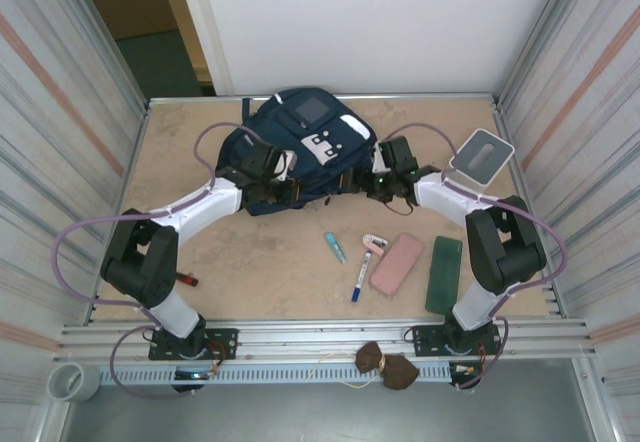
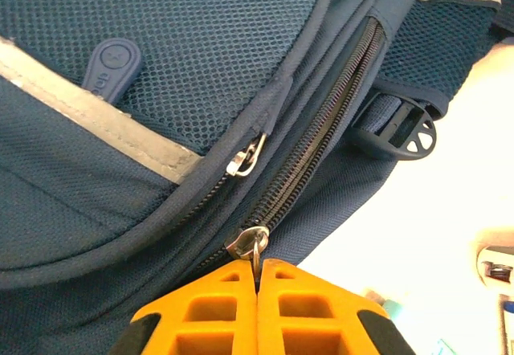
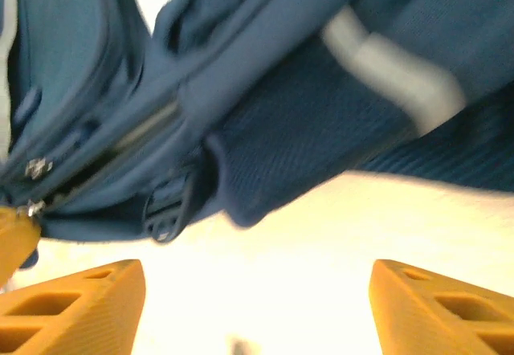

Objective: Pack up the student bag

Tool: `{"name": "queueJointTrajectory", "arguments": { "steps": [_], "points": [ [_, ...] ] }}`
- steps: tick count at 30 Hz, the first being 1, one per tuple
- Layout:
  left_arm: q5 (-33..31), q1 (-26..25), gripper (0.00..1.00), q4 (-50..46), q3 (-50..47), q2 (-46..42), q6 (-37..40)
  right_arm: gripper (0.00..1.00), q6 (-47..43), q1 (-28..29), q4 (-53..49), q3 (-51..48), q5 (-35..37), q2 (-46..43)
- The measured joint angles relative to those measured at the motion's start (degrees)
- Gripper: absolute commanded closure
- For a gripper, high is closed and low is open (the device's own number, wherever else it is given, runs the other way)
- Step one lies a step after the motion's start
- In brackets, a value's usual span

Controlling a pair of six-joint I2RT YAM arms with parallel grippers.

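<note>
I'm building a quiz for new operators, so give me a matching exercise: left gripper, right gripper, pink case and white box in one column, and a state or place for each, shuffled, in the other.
Column one:
1. left gripper
2. right gripper
3. pink case
4. white box

Column two:
A. near the far right corner of the table
B. jaws shut on the zipper pull of the backpack
C. lying between the pen and the green case
D. jaws wide apart

Pairs: 1-B, 2-D, 3-C, 4-A.
</note>
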Motion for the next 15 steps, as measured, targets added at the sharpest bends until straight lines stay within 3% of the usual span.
{"name": "queueJointTrajectory", "arguments": {
  "steps": [3, 6, 10, 15],
  "points": [
    [-0.11, -0.79, 1.00, 0.52, 0.00, 0.00, 0.04, 0.28, 6.12, 0.76, 5.55, -3.06, -2.71, 1.86],
    [-1.01, -1.18, 1.00, 0.42, 0.00, 0.00, 0.31, 0.37, 9.77, 0.50, 9.97, -2.47, -3.43, 5.62],
    [-2.71, -1.53, 1.00, -0.17, 0.00, 0.00, 1.36, 0.68, 12.41, -0.39, 13.60, 0.15, -3.50, 10.73],
    [-6.47, -1.70, 1.00, -1.62, -0.07, -0.17, 3.32, 0.92, 11.98, -2.08, 14.27, 0.92, -3.10, 12.41]
  ]
}}
